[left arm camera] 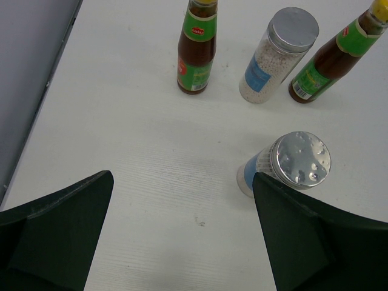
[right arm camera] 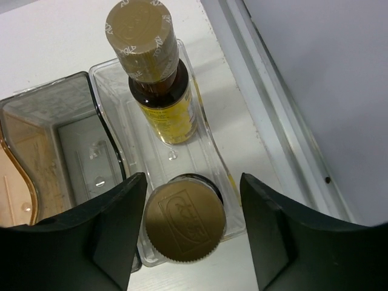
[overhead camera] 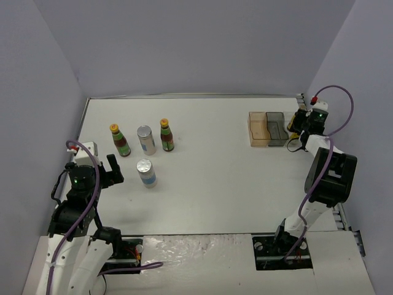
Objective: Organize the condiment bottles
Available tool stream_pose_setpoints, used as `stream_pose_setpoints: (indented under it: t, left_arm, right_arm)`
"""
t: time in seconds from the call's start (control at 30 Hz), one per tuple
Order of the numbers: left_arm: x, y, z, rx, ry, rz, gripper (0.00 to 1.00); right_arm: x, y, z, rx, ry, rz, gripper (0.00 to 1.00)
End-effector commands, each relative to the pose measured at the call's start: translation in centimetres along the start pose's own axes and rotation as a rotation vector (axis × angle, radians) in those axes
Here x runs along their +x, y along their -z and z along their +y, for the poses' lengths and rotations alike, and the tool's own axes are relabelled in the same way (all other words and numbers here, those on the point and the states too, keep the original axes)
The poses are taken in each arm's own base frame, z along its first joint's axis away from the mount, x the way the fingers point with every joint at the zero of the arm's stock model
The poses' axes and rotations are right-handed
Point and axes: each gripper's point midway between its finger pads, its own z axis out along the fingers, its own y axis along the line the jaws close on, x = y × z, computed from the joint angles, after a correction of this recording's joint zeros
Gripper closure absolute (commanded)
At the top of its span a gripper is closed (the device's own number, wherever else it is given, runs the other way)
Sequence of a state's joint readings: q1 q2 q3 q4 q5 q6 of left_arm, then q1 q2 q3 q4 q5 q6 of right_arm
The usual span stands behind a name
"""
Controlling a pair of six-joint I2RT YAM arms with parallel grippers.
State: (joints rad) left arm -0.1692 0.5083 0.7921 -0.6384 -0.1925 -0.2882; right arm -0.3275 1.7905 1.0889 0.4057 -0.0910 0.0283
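Observation:
Two dark bottles with yellow caps (overhead camera: pixel 121 140) (overhead camera: pixel 166 135) and two silver-topped cylinders (overhead camera: pixel 146 140) (overhead camera: pixel 146 173) stand at the table's left. My left gripper (overhead camera: pixel 115 169) is open and empty, just left of the nearer cylinder (left arm camera: pixel 291 163), which sits against its right finger (left arm camera: pixel 315 236) in the left wrist view. My right gripper (right arm camera: pixel 193 182) is open around the gold cap of a yellow-labelled bottle (right arm camera: pixel 185 221), which stands in the tray's clear compartment (right arm camera: pixel 203 130). The second yellow-labelled bottle (right arm camera: pixel 154 66) stands just beyond it in the same compartment.
The tray (overhead camera: pixel 268 129) sits at the back right with an orange compartment (overhead camera: pixel 258 129) and a grey one (overhead camera: pixel 277 128), both holding nothing I can see. The right wall and its rail (right arm camera: pixel 285 121) run close beside the clear compartment. The left wall (left arm camera: pixel 30 73) is near my left gripper.

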Motion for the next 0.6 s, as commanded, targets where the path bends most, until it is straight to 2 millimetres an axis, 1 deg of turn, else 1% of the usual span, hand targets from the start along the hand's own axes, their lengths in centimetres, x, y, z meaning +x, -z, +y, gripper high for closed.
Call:
stream_pose_setpoints:
  t: [0.0, 0.07, 0.17, 0.23, 0.27, 0.33, 0.4, 0.43, 0.5, 0.57]
  left_arm:
    - [-2.7, 0.5, -0.3, 0.012, 0.017, -0.088, 0.03]
    - [-2.8, 0.5, -0.3, 0.015, 0.019, -0.090, 0.03]
    - [-2.8, 0.6, -0.5, 0.023, 0.021, -0.092, 0.03]
    - [-2.8, 0.6, -0.5, 0.022, 0.022, -0.091, 0.03]
    - [-2.7, 0.5, -0.4, 0.017, 0.022, -0.089, 0.03]
    - [-2.7, 0.5, -0.3, 0.013, 0.025, -0.084, 0.03]
    - [-2.8, 0.5, -0.6, 0.022, 0.031, -0.080, 0.03]
    - [-2.8, 0.5, -0.7, 0.027, 0.035, -0.078, 0.03]
    - [-3.1, 0.8, -0.9, 0.037, 0.042, -0.068, 0.03]
    - [-3.5, 1.2, -1.2, 0.048, 0.048, -0.057, 0.03]
  right_arm:
    - [-6.9, 3.5, 0.3, 0.019, -0.019, -0.182, 0.34]
    - [-9.1, 6.0, 0.5, 0.029, -0.040, -0.221, 0.29]
    - [-12.0, 9.8, 1.3, 0.011, -0.091, -0.290, 0.23]
    - [-13.6, 12.5, 3.0, -0.040, -0.106, -0.331, 0.19]
    - [-14.1, 13.5, 4.3, -0.077, -0.117, -0.345, 0.17]
    - [-14.8, 16.1, 8.4, -0.176, -0.111, -0.368, 0.15]
    - [-14.3, 18.4, 13.3, -0.292, -0.073, -0.366, 0.13]
    - [-14.0, 19.7, 15.7, -0.350, -0.055, -0.364, 0.12]
    - [-12.5, 22.4, 20.4, -0.462, 0.008, -0.348, 0.08]
    - [-11.0, 25.0, 24.5, -0.573, 0.063, -0.330, 0.03]
